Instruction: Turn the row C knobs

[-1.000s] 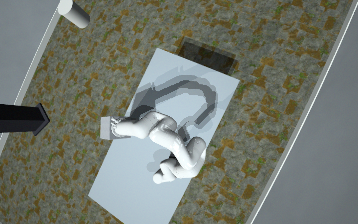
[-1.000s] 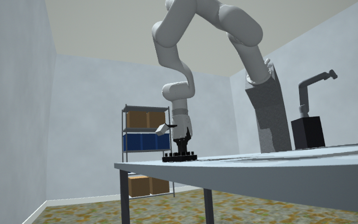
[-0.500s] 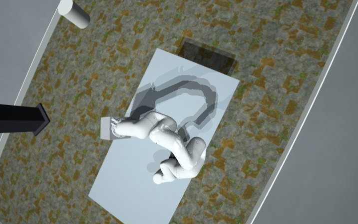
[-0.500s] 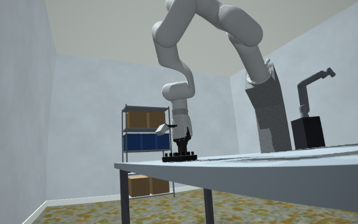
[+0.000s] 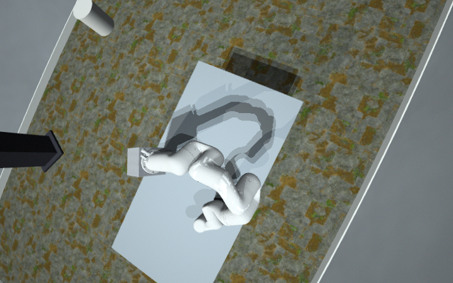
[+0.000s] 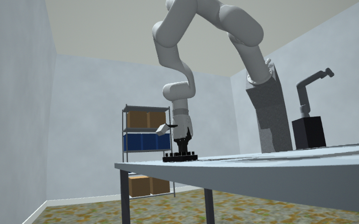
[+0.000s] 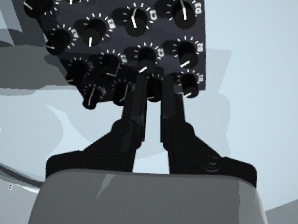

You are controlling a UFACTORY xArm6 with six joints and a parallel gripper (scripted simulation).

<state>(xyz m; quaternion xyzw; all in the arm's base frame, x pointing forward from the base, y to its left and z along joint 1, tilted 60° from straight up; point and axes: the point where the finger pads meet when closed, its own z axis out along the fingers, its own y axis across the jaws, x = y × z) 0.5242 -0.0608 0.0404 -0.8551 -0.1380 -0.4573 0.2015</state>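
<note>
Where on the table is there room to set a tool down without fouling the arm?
Bare table shows beyond the pedestal, toward the lower corner in the top view, and at the opposite end. It is crowded under the arm, where the gripper pinches a knob on the knob box.

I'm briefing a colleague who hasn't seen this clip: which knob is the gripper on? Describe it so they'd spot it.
On the pale table, a black knob box stands near the end by the shelf rack. In the wrist view, take its row nearest the camera: the knob is second from the right, the only one between the gripper's fingers.
</note>
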